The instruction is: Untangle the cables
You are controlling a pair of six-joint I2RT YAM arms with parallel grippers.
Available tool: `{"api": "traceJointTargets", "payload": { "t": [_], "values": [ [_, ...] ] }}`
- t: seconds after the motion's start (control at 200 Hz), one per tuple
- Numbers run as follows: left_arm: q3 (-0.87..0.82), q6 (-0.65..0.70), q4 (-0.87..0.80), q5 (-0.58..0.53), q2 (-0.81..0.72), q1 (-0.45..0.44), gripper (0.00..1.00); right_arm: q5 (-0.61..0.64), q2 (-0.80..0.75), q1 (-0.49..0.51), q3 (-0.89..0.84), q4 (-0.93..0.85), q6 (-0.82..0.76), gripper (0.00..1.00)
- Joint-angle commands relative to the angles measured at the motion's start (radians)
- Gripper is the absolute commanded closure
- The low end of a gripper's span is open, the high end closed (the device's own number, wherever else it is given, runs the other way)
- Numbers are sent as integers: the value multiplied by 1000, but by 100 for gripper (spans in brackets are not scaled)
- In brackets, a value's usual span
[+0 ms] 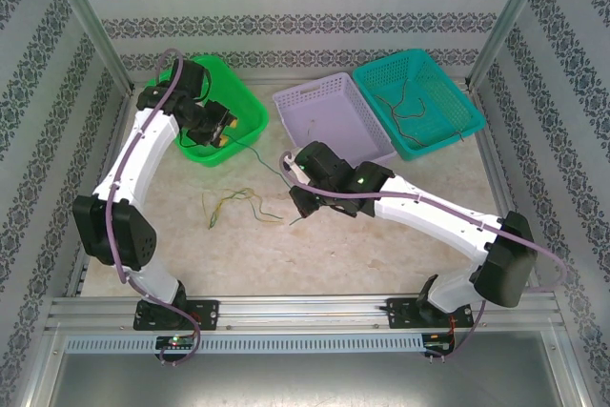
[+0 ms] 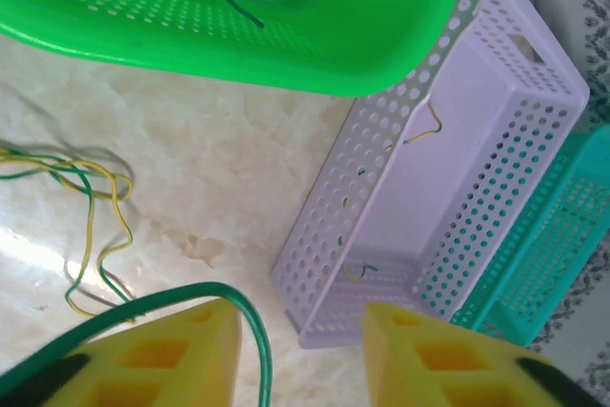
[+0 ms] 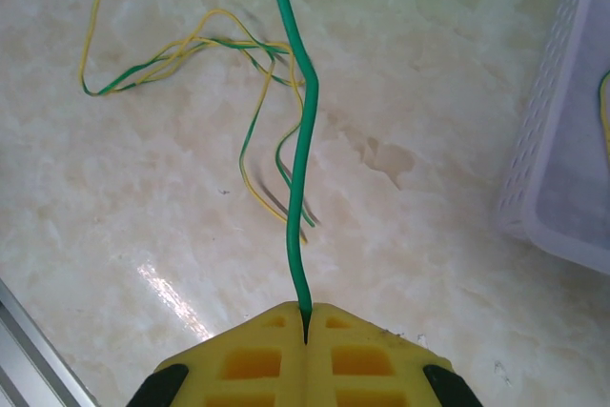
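while right pincer (image 3: 305,316) pinches green cable (image 3: 303,140) | left pincer (image 2: 300,316) spread | lilac basket (image 2: 381,154) holds wires (image 2: 426,126), perhaps two

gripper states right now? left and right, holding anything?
Left gripper: open, with the green cable running loose past one finger.
Right gripper: closed on the green cable.

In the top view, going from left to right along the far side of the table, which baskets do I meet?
green basket → lilac basket → teal basket
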Motion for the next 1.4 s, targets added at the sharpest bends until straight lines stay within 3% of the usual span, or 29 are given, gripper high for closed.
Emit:
{"api": "traceJointTargets", "payload": {
  "t": [0.0, 0.185, 0.49, 0.709, 0.864, 0.934, 1.104, 1.274, 1.394],
  "values": [
    [-28, -51, 44, 22, -43, 2, 52, 30, 14, -6, 42, -16, 23, 100],
    [-44, -73, 14, -33, -56, -9, 44, 40, 19, -6, 47, -17, 19, 100],
    [-8, 20, -93, -155, -35, 4, 46, 91, -26, -6, 21, -31, -7, 100],
    [-22, 6, -91, -141, -30, 5, 48, 143, -38, 5, 27, -54, -37, 100],
    [-50, -98, -90, -157, -103, -4, 39, 301, -32, 30, 41, -59, -59, 100],
    [-106, -195, -51, -155, -159, -19, 33, 414, -27, 46, 41, -41, -65, 100],
    [-234, -416, 34, -115, -238, -71, 28, 631, -24, 77, -2, 99, -103, 100],
    [-305, -537, 105, -104, -255, -84, 27, 732, -24, 127, -70, 316, -230, 100],
    [-302, -562, 96, -153, -260, -78, 19, 771, -27, 151, -109, 408, -292, 100]
  ]
}}
